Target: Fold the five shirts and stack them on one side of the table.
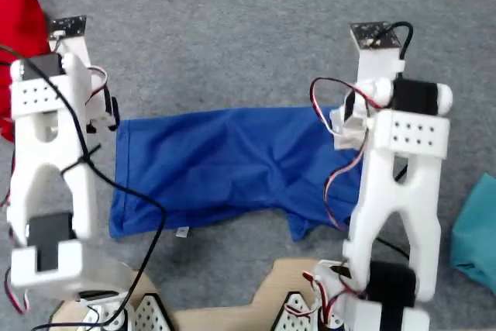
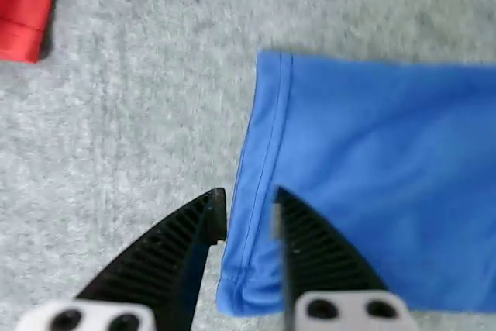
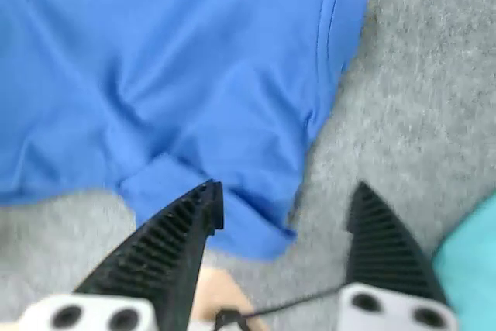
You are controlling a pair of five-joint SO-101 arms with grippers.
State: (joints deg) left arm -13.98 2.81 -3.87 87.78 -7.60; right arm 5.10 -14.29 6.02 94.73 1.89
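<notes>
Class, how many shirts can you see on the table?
3: blue shirt in the middle, red shirt at the left edge, teal shirt at the right edge. Others may be hidden.

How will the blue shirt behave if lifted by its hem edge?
Probably floppy: the blue shirt lies flat in soft wrinkles, so lifted by the hem near the left claw it would likely sag and drape. It looks thin and likely light. Pushed, it would probably bunch up on the felt-like grey table rather than slide whole.

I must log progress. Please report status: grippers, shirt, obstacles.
Left gripper slightly open over blue shirt hem. Right gripper partly open. Red shirt, teal shirt aside.
</notes>
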